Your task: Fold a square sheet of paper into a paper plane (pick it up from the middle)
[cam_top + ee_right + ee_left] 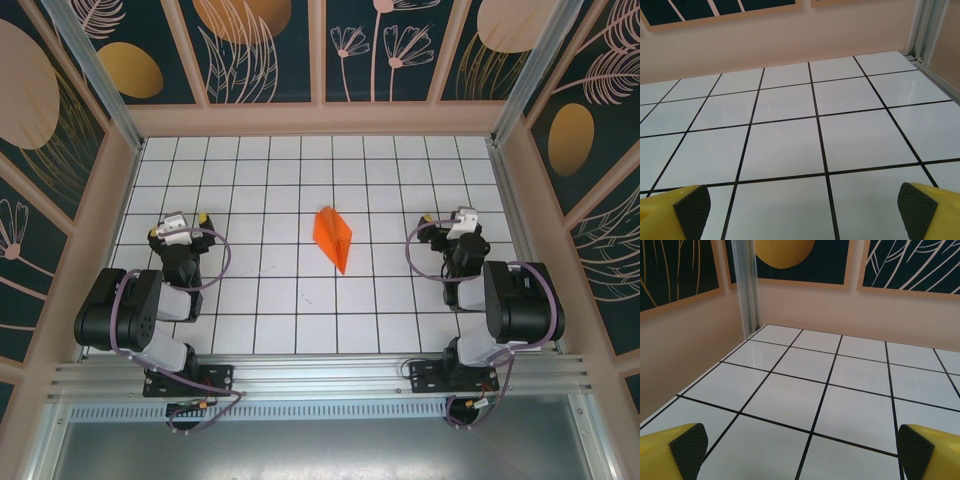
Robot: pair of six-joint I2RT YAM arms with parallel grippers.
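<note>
The paper plane (334, 237), a narrow creased orange dart, lies on the white grid table near the middle, its tip pointing toward the near edge. My left gripper (183, 221) rests far to its left, held level ahead of its arm, and stands open with nothing between its fingers (688, 447). My right gripper (450, 220) sits about as far to the plane's right, also open and holding nothing, as its wide-apart fingers (692, 207) show. Neither gripper touches the plane. Both wrist views look over bare tiles toward the back wall.
The gridded table (270, 180) is boxed in by peach walls with dark leaf-pattern panels. A metal post (747, 287) stands at the back left corner and another post (925, 27) at the back right. An aluminium rail (320, 375) runs along the near edge.
</note>
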